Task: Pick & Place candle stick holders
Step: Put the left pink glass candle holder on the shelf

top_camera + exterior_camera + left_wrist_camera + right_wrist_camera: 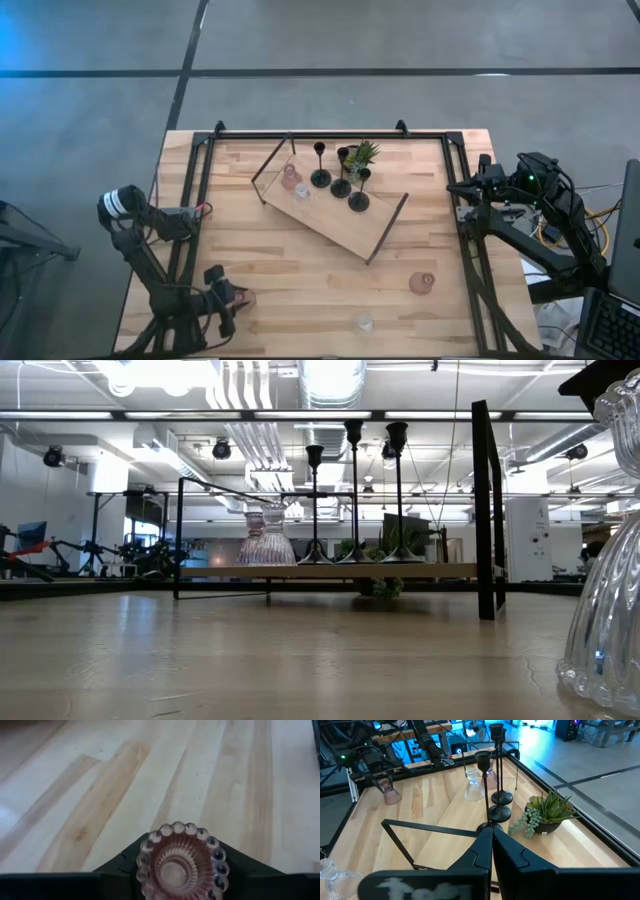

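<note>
My left gripper (238,298) is near the table's front left corner, shut on a pink glass cup (177,865). The right wrist view also shows this cup (390,794) under the left arm. Three slim black holders (341,172) stand on their round bases on the wooden board (330,225), beside a pink cup (290,178) and a clear cup (302,192). Another pink cup (422,283) and a clear cup (365,322) stand on the table near the front. My right gripper (468,186) is shut and empty at the right edge. My left gripper pinches the pink cup between its two fingers (120,867), one on each side of the body just under the beaded rim (150,845). The rim faces the wrist camera. Whether the cup is clear of the table, I cannot tell.
The board lies at a slant in the table's middle, with dark metal handles (272,160) at both ends. A small green potted plant (362,153) stands at its far side. A black frame (330,133) runs along the table's edges. Bare wood lies between the board and the front edge.
</note>
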Tool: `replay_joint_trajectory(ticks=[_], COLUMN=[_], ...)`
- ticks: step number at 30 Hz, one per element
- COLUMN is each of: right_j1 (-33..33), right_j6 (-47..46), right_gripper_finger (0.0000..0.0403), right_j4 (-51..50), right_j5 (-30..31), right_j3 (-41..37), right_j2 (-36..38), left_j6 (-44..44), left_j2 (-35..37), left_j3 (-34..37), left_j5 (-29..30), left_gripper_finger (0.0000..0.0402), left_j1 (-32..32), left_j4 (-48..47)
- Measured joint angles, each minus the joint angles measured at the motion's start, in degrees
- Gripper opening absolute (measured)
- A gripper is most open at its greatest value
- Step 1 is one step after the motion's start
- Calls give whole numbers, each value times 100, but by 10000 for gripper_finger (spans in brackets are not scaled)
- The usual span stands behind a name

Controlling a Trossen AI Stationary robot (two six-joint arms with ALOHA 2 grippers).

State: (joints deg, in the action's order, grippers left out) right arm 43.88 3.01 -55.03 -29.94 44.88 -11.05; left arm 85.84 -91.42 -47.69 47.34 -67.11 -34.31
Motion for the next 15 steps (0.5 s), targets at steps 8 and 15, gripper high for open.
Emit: replay_joint_trajectory(ticks=[8,15], right_j1=[2,1], right_j6=[0,0], right_gripper_finger=[8,8], right_j4=[-2,0], right_j5=[-2,-2], right_j3=[0,-1], right_j2=[-2,-1], left_j6=[272,228], left_j2=[-2,-2], left_j3=[229,277], left_j5=[618,1405], left_gripper_finger=[154,154], left_j1=[55,740], left_j4=[-23,4])
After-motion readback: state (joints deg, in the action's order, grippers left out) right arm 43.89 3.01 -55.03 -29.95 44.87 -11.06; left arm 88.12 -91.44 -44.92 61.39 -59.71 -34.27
